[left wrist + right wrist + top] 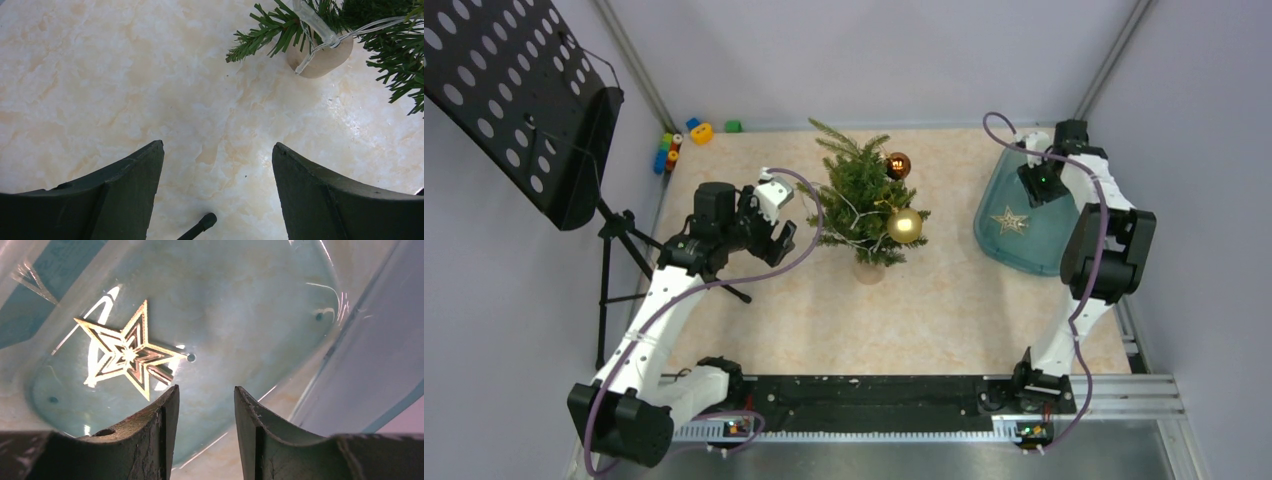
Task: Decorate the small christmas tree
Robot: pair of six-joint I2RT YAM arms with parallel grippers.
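Small christmas tree [864, 205]: stands upright at the middle of the table [944, 310], between the two arms; dark green needle branches, spiky and bristly, narrowing to a point at the top
Base [325, 56]: small round disc of pale wood, smooth, flat on the tabletop
Light string [320, 27]: clear plastic wire with a clear tube-shaped bulb, threaded through the branches and hanging over the base
Baubles: a shiny gold ball [905, 226] low on the tree's right side; a glossy dark red-brown ball [898, 165] higher up on the same side
Table surface: marbled cream and peach, matte
Tray [994, 240]: translucent teal plastic with rounded corners, right of the tree and apart from it
Star [127, 352]: flat gold openwork with five points, lying in the tray
Left gripper [217, 147]: dark fingers spread wide with nothing between them, just left of the tree over bare table
Right gripper [205, 390]: fingers a narrow gap apart, holding nothing, over the tray, the star just beyond its left fingertip
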